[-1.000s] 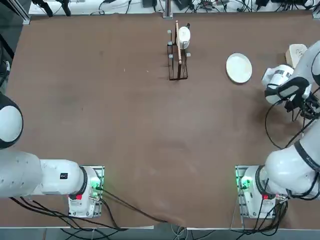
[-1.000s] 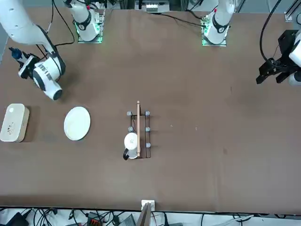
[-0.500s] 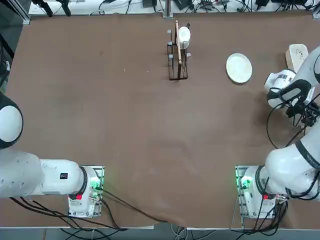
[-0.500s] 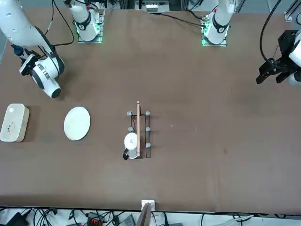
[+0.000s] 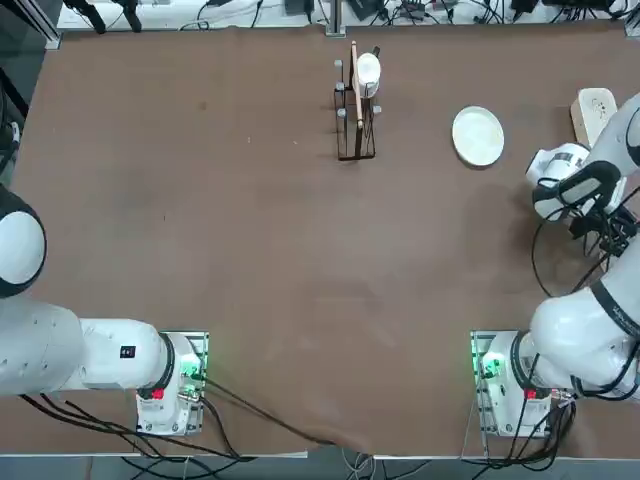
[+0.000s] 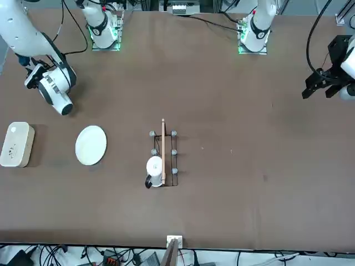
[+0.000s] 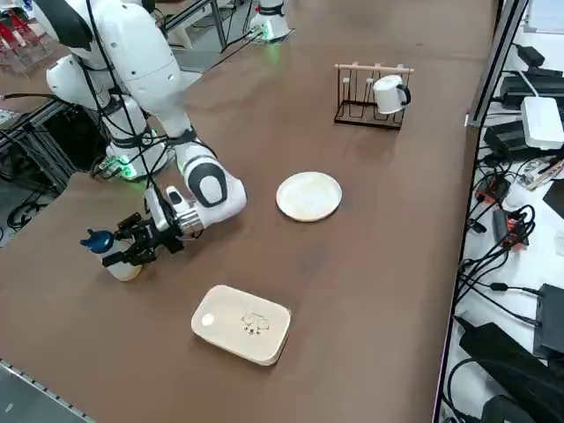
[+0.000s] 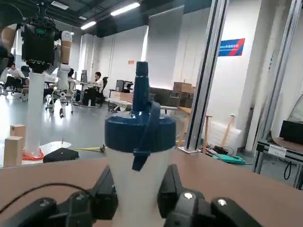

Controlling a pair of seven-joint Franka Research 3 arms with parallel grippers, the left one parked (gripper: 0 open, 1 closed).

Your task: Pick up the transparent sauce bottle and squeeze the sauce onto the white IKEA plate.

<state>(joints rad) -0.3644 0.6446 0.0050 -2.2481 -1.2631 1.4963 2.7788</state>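
- Fingers of the right gripper (image 8: 137, 189) were clamped on the cloudy soft-plastic transparent sauce bottle (image 8: 138, 170) with its blue cap, at the brown table's (image 5: 250, 250) three-o'clock edge.
- It looked light and squashy; a mid-body hold suited squeezing.
- The glossy round white IKEA plate (image 5: 477, 136) lay toward two o'clock.

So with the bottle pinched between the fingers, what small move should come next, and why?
Probably lower it onto the table and let go: the right gripper is shut on the transparent sauce bottle near the table edge, beside the white block, away from the plate.
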